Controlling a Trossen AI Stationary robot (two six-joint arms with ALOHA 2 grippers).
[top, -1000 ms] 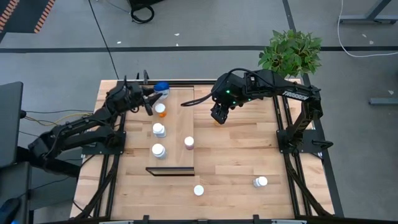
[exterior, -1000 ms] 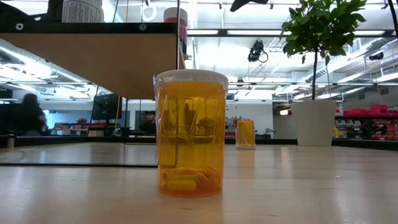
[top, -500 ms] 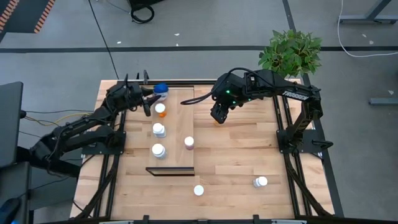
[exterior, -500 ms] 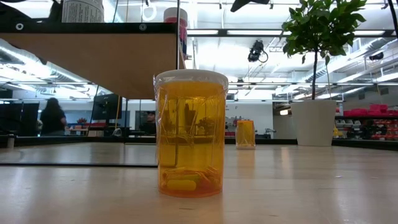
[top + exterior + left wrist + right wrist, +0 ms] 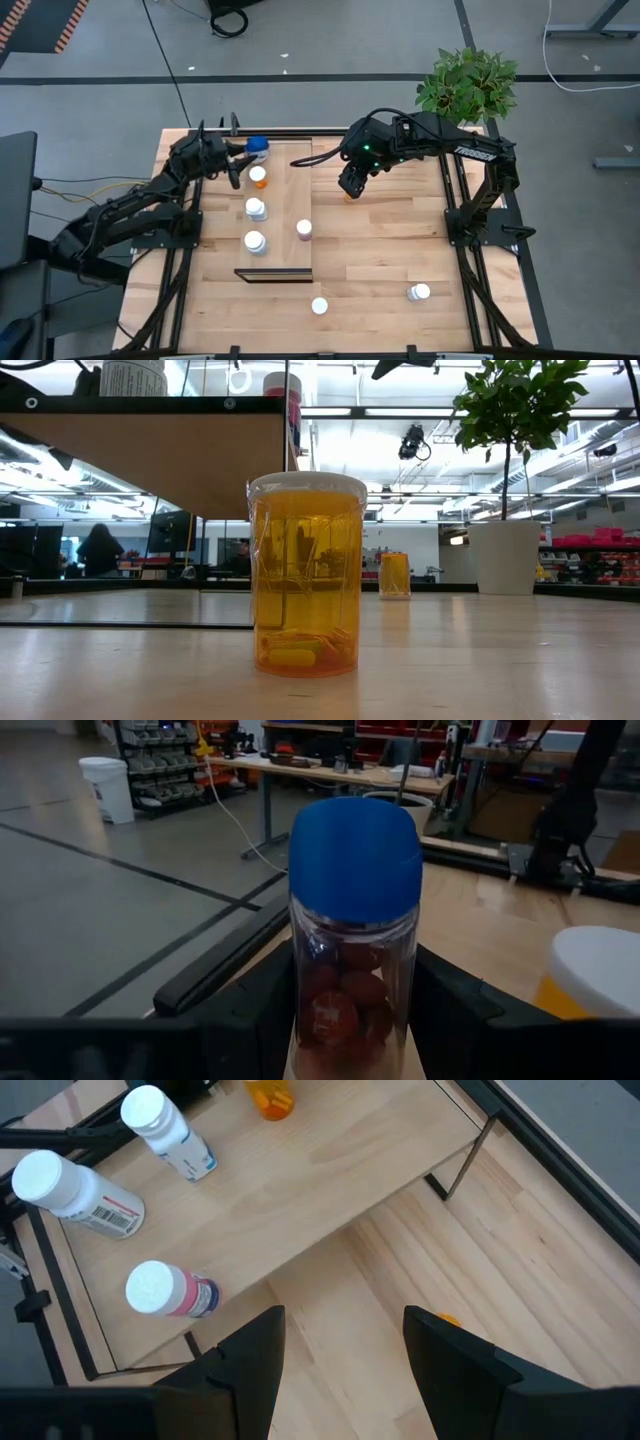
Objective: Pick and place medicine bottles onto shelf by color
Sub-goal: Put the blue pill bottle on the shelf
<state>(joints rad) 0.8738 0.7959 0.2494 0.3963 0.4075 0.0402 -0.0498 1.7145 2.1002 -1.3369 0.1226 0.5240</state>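
My left pincer [image 5: 243, 152] is clamped on a blue-capped bottle [image 5: 352, 920], its two dark fingers [image 5: 262, 1010] pressed to either side of the clear body (round brownish-red pills show through it). I hold it upright at the far end of the shelf [image 5: 290, 215], just beside the orange bottle [image 5: 258, 177] standing there.

Farther along the shelf stand two white bottles [image 5: 256, 208] and a pink one [image 5: 304, 229], each white-capped.

My right pincer [image 5: 350, 186] hangs above the worktop [image 5: 390, 250] just off the shelf's right edge, fingers [image 5: 255, 1360] apart with nothing between them; an orange bottle [image 5: 440, 1319] sits on the worktop right under it.

Two more white-capped bottles stand off the shelf near the worktop's front edge, one [image 5: 319, 306] by the shelf's dark frame end and one [image 5: 418, 292] to the right. A potted plant [image 5: 467, 85] sits at the far right corner.
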